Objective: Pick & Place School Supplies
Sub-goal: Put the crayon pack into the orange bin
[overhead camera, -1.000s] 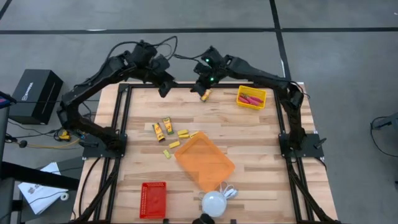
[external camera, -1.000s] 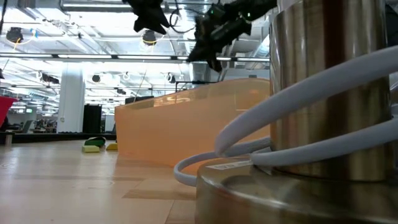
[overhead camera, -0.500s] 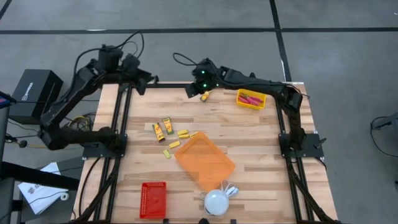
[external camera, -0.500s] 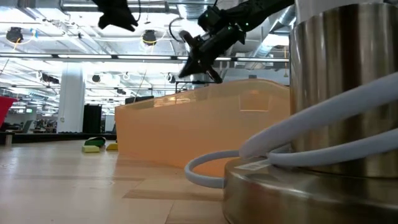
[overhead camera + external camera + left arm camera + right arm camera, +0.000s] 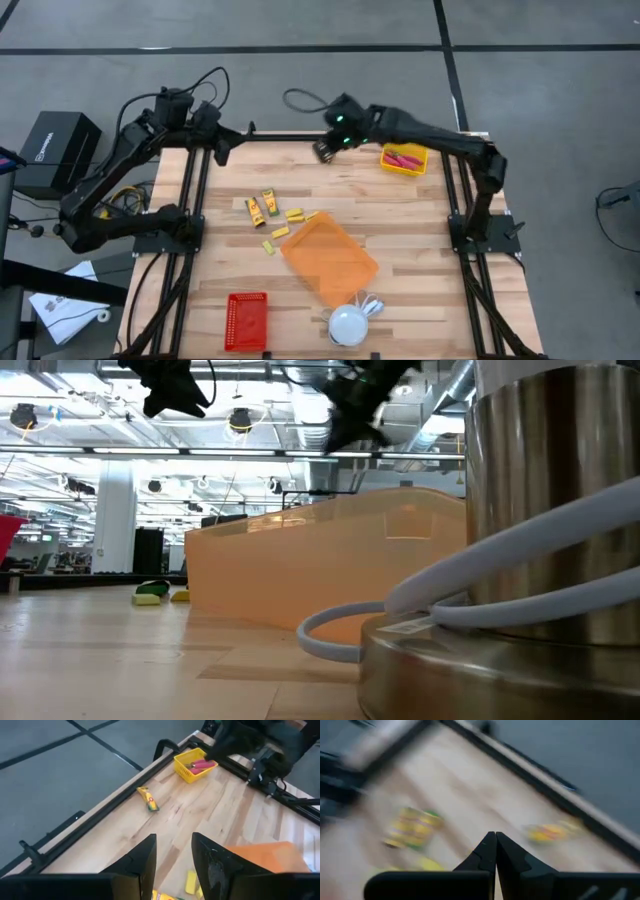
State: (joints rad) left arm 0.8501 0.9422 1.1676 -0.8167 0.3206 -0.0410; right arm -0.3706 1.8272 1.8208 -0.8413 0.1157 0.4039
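Two orange-yellow packets (image 5: 262, 205) and several tiny yellow blocks (image 5: 290, 215) lie flat on the table's middle left. A third packet (image 5: 147, 799) lies alone by the far edge; in the high view my right gripper covers it. Two pink-red sticks (image 5: 404, 158) lie in the yellow bin (image 5: 388, 163) at the far right. My right gripper (image 5: 322, 152) hangs shut above the lone packet, touching nothing; its wrist view (image 5: 495, 839) is blurred. My left gripper (image 5: 228, 145) is open (image 5: 172, 855) over the far left corner, well above the table.
An orange tray (image 5: 328, 255) lies slantwise in the middle of the table. A red bin (image 5: 246, 320) stands at the near left, and a white dome with a cord (image 5: 343, 325) sits at the near edge. Bare wood lies right of the tray.
My left arm has drawn back from the far middle toward the table's far left corner. My right gripper dipped toward the lone packet, then rose again while its arm swung toward the right. The packet has stayed by the far edge.
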